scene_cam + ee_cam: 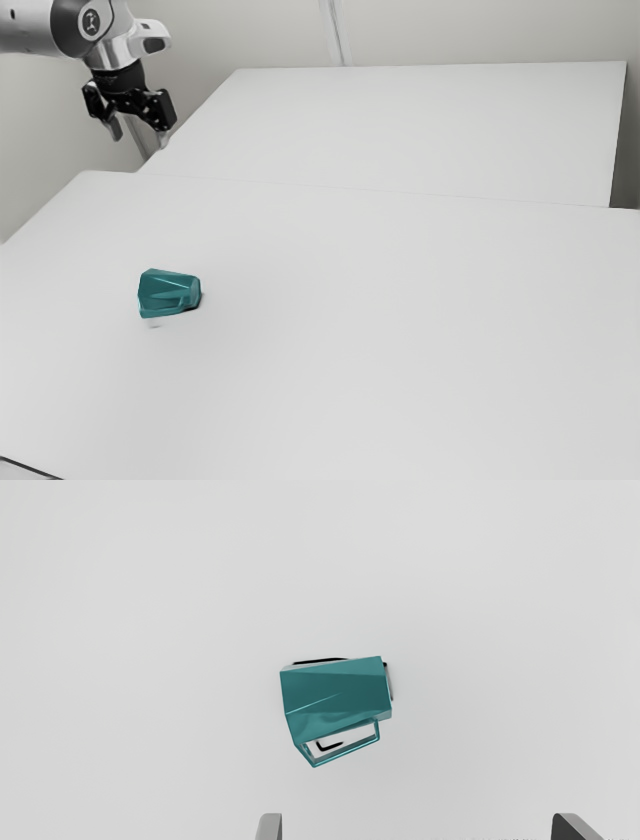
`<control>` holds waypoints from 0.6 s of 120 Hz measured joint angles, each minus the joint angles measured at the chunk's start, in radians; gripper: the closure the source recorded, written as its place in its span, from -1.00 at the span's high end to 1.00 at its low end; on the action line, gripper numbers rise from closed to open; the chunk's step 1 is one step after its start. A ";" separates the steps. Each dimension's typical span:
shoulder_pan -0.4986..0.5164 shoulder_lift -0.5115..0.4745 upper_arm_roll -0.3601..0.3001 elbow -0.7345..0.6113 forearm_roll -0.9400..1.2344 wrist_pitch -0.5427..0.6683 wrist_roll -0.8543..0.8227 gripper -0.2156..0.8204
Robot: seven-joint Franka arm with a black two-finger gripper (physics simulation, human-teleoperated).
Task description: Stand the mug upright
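Note:
My gripper (138, 142) hangs high at the exterior view's upper left, above and well apart from the mug. In the wrist view the gripper (417, 825) is open, its two fingers wide apart with nothing between them. A teal, faceted mug (168, 293) lies on its side on the white table. From above, the mug (336, 695) shows its flat-sided body, with its angular handle (347, 752) on the side nearer the fingers. The inside of the mug is hidden.
The white table (380, 340) spreads widely around the mug. Behind it stands another white surface (420, 130), with pale walls beyond. A dark thin line (30, 468) crosses the exterior view's lower left corner.

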 joint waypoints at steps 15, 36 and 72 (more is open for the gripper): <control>-0.021 -0.013 0.000 -0.012 -0.023 0.004 0.001 0.55; -0.073 -0.060 0.143 -0.126 -0.140 0.086 -0.002 0.55; -0.009 -0.139 0.295 -0.458 -0.346 0.314 0.021 0.54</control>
